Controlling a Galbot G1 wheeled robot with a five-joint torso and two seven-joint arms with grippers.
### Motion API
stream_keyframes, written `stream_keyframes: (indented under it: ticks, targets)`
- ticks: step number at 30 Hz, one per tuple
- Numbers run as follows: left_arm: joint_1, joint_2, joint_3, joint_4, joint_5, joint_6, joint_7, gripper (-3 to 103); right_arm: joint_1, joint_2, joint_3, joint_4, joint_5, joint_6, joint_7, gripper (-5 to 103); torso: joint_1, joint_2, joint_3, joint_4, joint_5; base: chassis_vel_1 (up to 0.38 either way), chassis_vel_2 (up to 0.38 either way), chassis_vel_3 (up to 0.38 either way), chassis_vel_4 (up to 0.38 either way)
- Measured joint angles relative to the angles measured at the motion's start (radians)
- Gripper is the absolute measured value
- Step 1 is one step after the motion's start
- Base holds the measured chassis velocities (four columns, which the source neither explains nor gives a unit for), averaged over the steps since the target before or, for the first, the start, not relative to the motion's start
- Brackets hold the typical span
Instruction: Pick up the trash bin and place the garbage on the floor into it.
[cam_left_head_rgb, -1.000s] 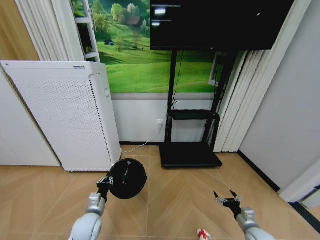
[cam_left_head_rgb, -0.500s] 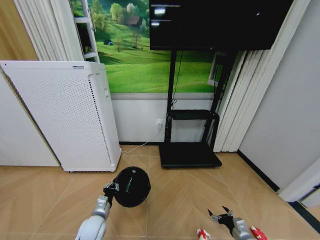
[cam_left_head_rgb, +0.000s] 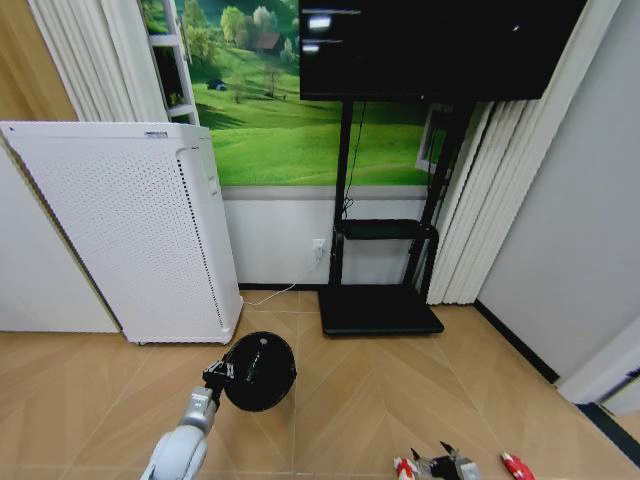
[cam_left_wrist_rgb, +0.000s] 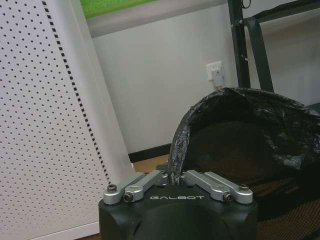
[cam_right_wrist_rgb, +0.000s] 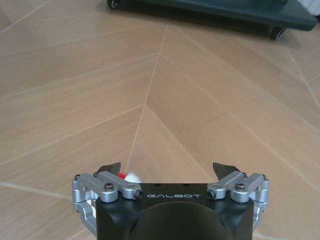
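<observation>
The trash bin (cam_left_head_rgb: 260, 372), small, round and black with a black bag lining it, hangs tilted above the floor. My left gripper (cam_left_head_rgb: 222, 377) is shut on its rim. In the left wrist view the fingers (cam_left_wrist_rgb: 150, 180) pinch the crinkled bag edge of the bin (cam_left_wrist_rgb: 250, 165). My right gripper (cam_left_head_rgb: 432, 456) is open low over the floor, at the bottom of the head view. A red-and-white piece of garbage (cam_left_head_rgb: 402, 467) lies just left of it, and another (cam_left_head_rgb: 515, 466) lies to its right. In the right wrist view the open gripper (cam_right_wrist_rgb: 167, 170) has a red-and-white wrapper (cam_right_wrist_rgb: 129, 176) just under its left finger.
A tall white perforated appliance (cam_left_head_rgb: 130, 230) stands against the wall at the left. A black TV stand (cam_left_head_rgb: 380, 310) with a flat base sits at the wall straight ahead. Curtains (cam_left_head_rgb: 470, 200) hang to the right. Bare wooden floor (cam_left_head_rgb: 350, 400) lies between the arms.
My right gripper has dropped toward the floor and now sits between the two red-and-white pieces. The left gripper has moved the bin slightly down and to the right.
</observation>
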Motion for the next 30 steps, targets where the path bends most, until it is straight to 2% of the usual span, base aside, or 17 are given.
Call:
stream_keyframes:
  ticks: [10,23,30]
  targets:
    - [0.003,-0.009,0.006,0.008,0.012,0.0,-0.001,3,-0.02,0.014,-0.052,0.003,-0.004,0.0,0.004,100,0.0,0.0,0.0,0.0,-0.0001,0.0,0.0,0.0,0.0]
    - [-0.002,-0.03,0.021,0.027,0.03,-0.003,-0.004,3,0.049,0.058,-0.106,-0.118,-0.027,0.001,-0.004,100,0.0,0.0,0.0,-0.0002,0.0001,0.0,0.0,0.0,0.0]
    - [-0.008,-0.033,0.025,0.041,0.034,-0.005,-0.004,3,0.053,0.061,-0.116,-0.115,-0.027,0.002,-0.006,100,0.0,0.0,0.0,-0.0001,0.0,0.0,0.0,0.0,0.0]
